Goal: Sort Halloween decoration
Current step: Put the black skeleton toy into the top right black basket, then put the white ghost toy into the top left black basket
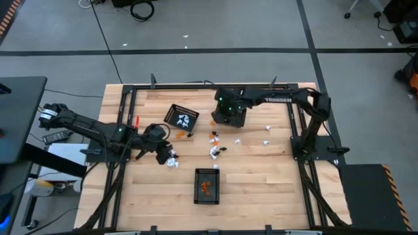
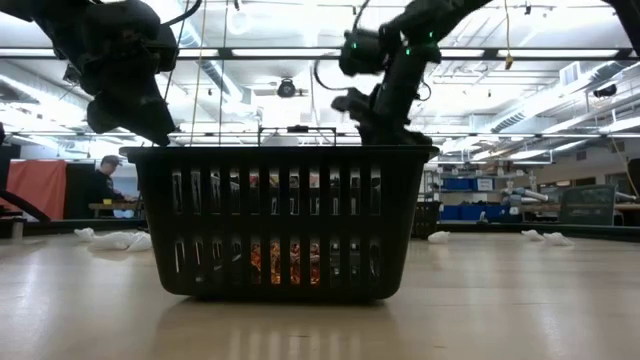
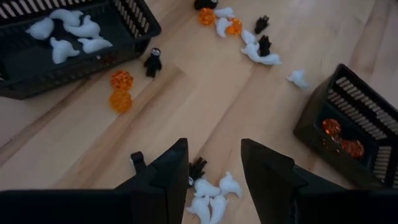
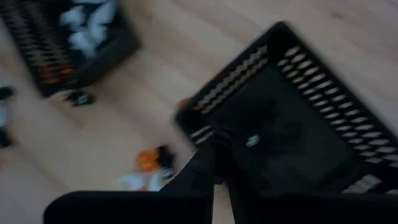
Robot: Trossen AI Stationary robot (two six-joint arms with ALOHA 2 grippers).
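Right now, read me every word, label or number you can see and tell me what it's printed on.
"TROSSEN": white lettering on the right arm, seen in the high view, small but just legible.
No readable text on the mesh baskets, the trinkets or the table.
Anything written in the background room is too small to read.

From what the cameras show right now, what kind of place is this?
Probably a large robotics lab or workshop: a wooden table in a black frame, ceiling strip lights over an open hall, and shelves with blue bins behind.
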